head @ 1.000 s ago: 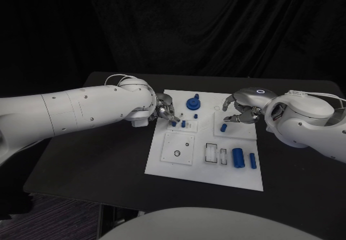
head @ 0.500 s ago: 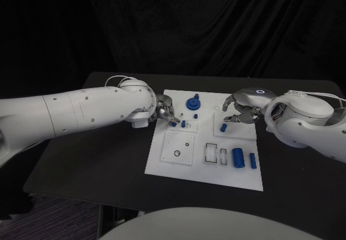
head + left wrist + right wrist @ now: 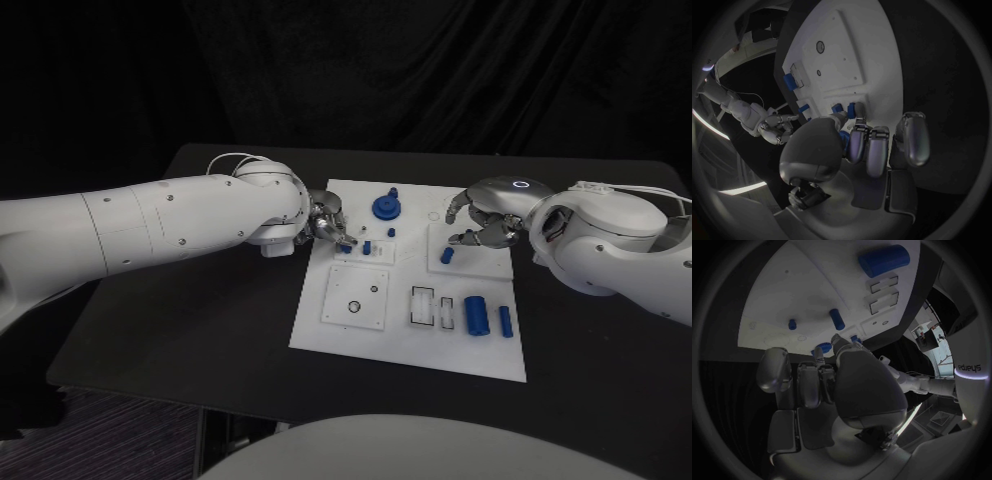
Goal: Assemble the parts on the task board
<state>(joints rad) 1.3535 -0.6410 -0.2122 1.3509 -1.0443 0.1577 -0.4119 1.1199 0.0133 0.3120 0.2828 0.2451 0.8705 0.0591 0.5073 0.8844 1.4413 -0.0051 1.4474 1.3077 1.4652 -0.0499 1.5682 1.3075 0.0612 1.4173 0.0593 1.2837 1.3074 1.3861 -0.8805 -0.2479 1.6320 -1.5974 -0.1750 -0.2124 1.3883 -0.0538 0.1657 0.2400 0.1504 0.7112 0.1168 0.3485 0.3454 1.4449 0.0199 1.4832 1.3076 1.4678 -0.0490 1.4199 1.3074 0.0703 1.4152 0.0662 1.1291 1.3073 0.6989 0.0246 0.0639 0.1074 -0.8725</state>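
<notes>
- While gripping a small blue part (image 3: 348,245) in its fingertips, left hand (image 3: 326,222) sits at the task board (image 3: 378,325) edge.
- Right hand (image 3: 482,222): fingers curled, grip unclear, blue peg (image 3: 447,255) just below.
- "sharpa" legible on right wrist.

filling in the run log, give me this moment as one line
left hand: pinching small blue part at task board left edge | right hand: hovering over board, empty | two blue cylinders: lying near front

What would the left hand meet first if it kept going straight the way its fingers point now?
Probably the small blue peg standing on the task board just past the left hand, whose fingertips already sit at another small blue part. Depth is unclear, so the fingers may pass above the peg.
</notes>
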